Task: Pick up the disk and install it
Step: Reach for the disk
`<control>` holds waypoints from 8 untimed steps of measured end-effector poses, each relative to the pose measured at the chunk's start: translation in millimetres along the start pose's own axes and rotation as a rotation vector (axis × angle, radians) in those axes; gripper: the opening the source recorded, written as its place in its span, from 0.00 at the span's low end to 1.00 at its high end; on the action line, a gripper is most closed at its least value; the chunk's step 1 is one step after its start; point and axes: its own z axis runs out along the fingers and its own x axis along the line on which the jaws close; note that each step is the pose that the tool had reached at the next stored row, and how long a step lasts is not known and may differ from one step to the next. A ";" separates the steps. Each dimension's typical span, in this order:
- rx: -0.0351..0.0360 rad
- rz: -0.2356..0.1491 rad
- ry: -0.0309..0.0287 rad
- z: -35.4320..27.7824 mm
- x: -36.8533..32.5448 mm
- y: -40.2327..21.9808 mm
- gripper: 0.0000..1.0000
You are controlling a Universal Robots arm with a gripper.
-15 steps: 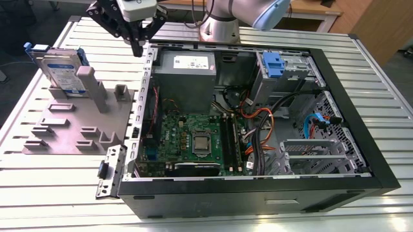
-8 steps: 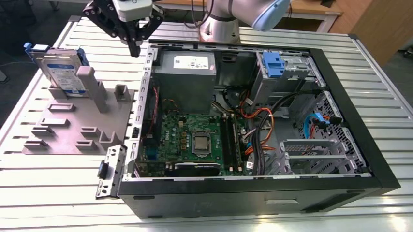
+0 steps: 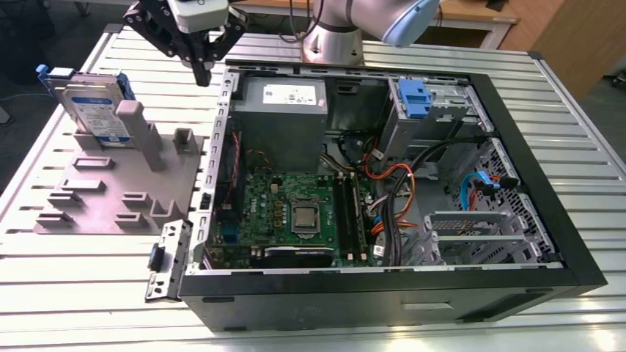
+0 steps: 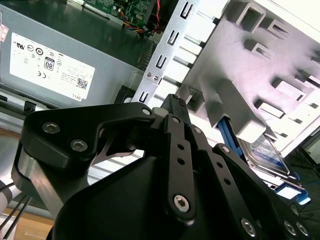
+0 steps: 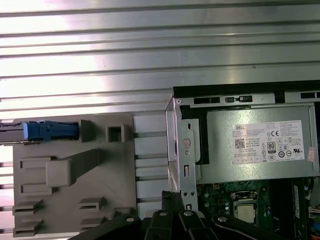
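Gripper [image 3: 202,75] closed and empty, hovering by the open computer case [image 3: 391,301] rim, the disk [image 3: 91,103] upright in grey holder [image 3: 98,209] on table [image 3: 59,293], well apart

The grey stand [image 4: 235,65] and the claw [image 4: 173,102] hide most of the disk [image 4: 262,150] in the second wrist view, and the first wrist view's edge crops it.

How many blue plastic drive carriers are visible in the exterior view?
2. One carrier frames the silver metal hard drive standing in the grey slotted holder at the exterior view's left; the other carrier sits inside the black computer case. More may be hidden.
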 end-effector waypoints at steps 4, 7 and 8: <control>0.0000 0.000 0.0000 0.0 1.0 -0.1 0.11; 0.0000 0.000 0.0000 0.0 3.3 -0.3 0.11; 0.0000 0.000 0.0000 0.0 4.2 -0.3 0.11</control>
